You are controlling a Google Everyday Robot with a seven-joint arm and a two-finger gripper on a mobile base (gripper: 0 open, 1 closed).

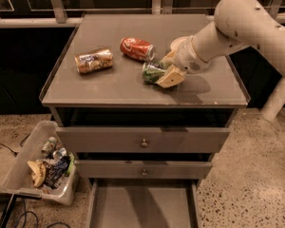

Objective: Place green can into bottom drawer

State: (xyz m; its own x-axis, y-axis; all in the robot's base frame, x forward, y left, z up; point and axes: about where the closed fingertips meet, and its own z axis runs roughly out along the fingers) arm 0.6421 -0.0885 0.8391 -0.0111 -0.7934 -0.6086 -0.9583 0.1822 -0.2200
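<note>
The green can point(153, 72) lies on its side on the grey cabinet top point(109, 87), just right of the middle. My gripper point(167, 69) reaches in from the right on the white arm point(237, 27). Its tan fingers point(171, 78) sit on either side of the can's right end and are closed against it. The can still rests on the top. The bottom drawer point(142, 205) is pulled open at the foot of the cabinet, and its flat grey floor is bare.
A red cola can point(137, 48) lies just behind the green can. A gold-brown can point(93, 61) lies to the left. The two upper drawers point(143, 141) with round knobs are closed. A clear bin of trash point(42, 167) stands on the floor at the left.
</note>
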